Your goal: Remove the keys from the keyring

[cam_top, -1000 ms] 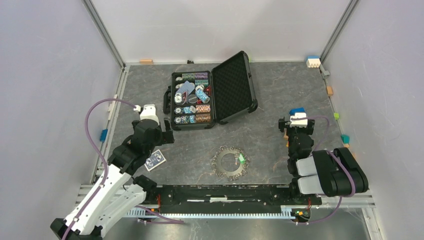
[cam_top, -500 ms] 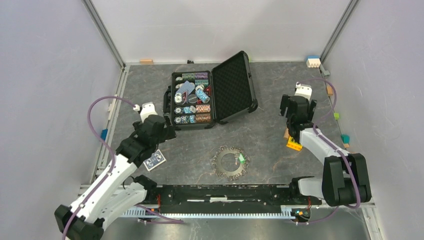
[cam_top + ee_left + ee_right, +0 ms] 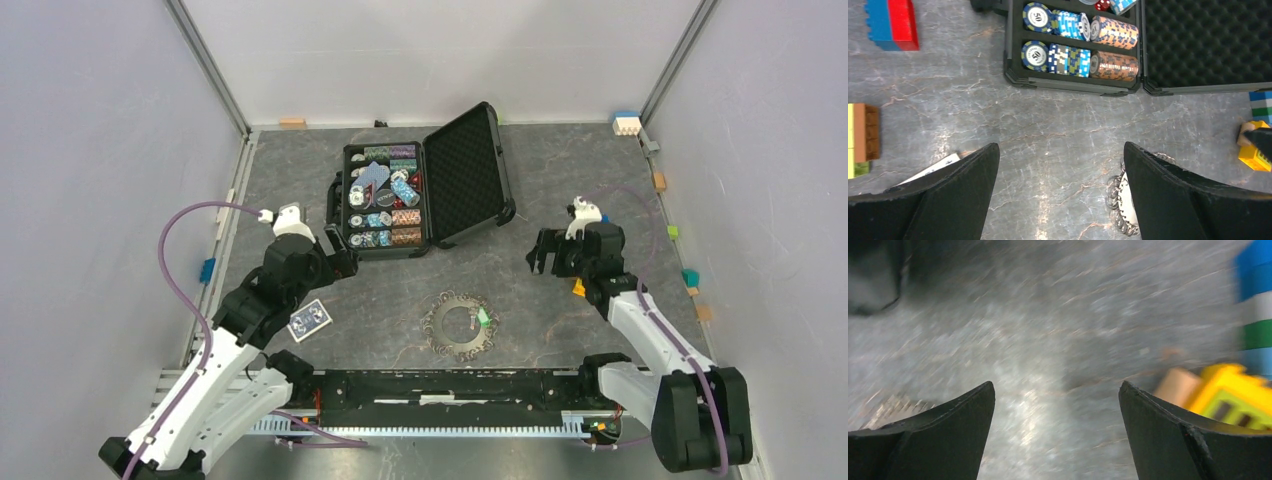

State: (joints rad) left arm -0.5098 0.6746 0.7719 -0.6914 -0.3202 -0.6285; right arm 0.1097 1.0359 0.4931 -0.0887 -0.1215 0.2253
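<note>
The keyring (image 3: pixel 446 321) lies flat on the grey table in the top view, front centre. The keys (image 3: pixel 462 349) fan around it, one with a green tag (image 3: pixel 482 317). My left gripper (image 3: pixel 338 265) is open and empty, left of and behind the ring. In the left wrist view (image 3: pixel 1060 146) the keys (image 3: pixel 1118 200) show beside the right finger (image 3: pixel 1188 195). My right gripper (image 3: pixel 545 262) is open and empty, right of and behind the ring. The right wrist view (image 3: pixel 1055 385) is blurred; the keys (image 3: pixel 890 407) show faintly at lower left.
An open black case (image 3: pixel 465 175) of poker chips (image 3: pixel 385 205) stands behind the ring. A playing card (image 3: pixel 311 320) lies under my left arm. A yellow brick (image 3: pixel 1233 390) and a blue, white and green stack (image 3: pixel 1258 305) sit near my right gripper. Small blocks line the right edge.
My right arm has unfolded and swung its gripper left and forward toward the table's middle. My left gripper has shifted slightly toward the right.
</note>
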